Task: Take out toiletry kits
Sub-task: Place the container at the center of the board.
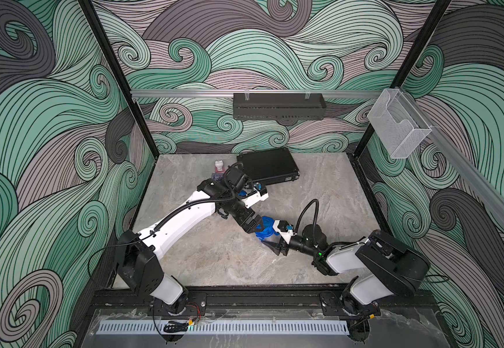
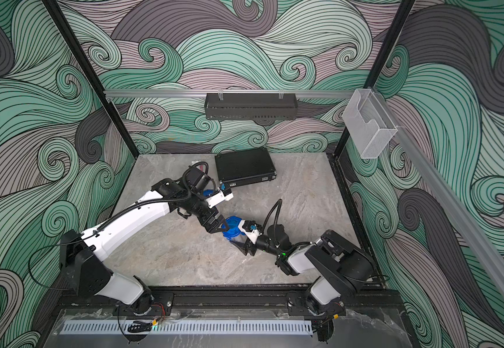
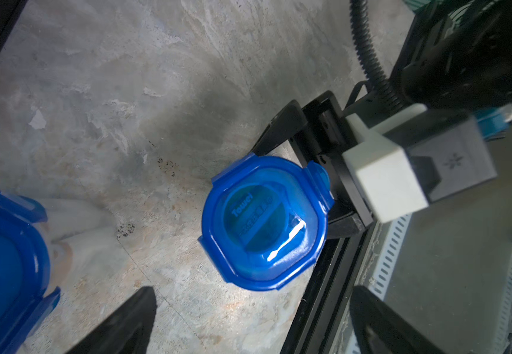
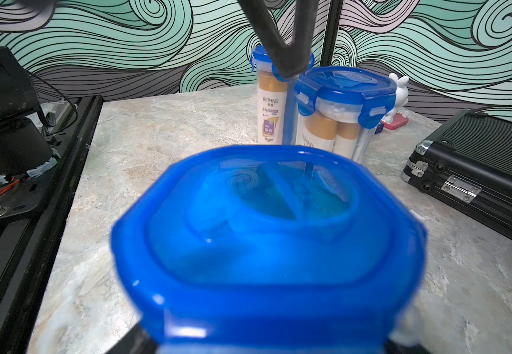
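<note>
Case: the briefcase (image 1: 267, 164) lies closed at the far side of the table (image 1: 214, 262).
Kits out: three lidded tumblers stand on the table, outside the case.
Far pair: rear tumbler (image 4: 268, 101) and front tumbler (image 4: 345, 101), close together, near the briefcase.
Third kit: centre tumbler (image 3: 263, 223), mid-table, between both arms.
Left gripper (image 3: 253, 294): jaws spread wide, empty, hovering over the centre tumbler's lid.
Right gripper (image 3: 302, 190): jaws flank the centre tumbler. The lid hides the contact, so I cannot tell whether it is clamped or released.
Progress: removal from the case looks complete.
Remaining: probably the unpacking. All lids are clipped on, with the gold-capped bottles (image 4: 319, 125) inside.
</note>
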Available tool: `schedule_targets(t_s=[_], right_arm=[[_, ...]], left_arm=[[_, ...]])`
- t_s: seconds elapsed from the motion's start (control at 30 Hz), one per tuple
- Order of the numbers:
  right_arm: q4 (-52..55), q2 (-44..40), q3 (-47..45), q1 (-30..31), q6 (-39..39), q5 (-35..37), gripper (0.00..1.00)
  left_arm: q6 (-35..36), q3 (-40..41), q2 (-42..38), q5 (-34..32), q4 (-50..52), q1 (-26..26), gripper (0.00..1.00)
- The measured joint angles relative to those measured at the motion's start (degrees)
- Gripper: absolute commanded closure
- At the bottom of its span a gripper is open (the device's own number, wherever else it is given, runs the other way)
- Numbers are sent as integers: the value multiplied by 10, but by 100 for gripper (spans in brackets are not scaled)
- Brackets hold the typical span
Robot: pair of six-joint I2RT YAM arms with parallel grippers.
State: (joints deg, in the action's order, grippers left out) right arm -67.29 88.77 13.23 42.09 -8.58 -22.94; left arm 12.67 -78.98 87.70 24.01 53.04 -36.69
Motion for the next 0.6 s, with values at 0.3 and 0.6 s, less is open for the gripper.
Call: schedule_targets(t_s=[0.3, 0.6], right_arm=[[-75, 35, -13, 0, 13, 62, 22], [-101, 78, 9, 0, 24, 175, 20]], left_arm=[[-47, -24, 20, -85, 11, 0, 4], [-94, 58, -80, -143, -49, 0, 4]])
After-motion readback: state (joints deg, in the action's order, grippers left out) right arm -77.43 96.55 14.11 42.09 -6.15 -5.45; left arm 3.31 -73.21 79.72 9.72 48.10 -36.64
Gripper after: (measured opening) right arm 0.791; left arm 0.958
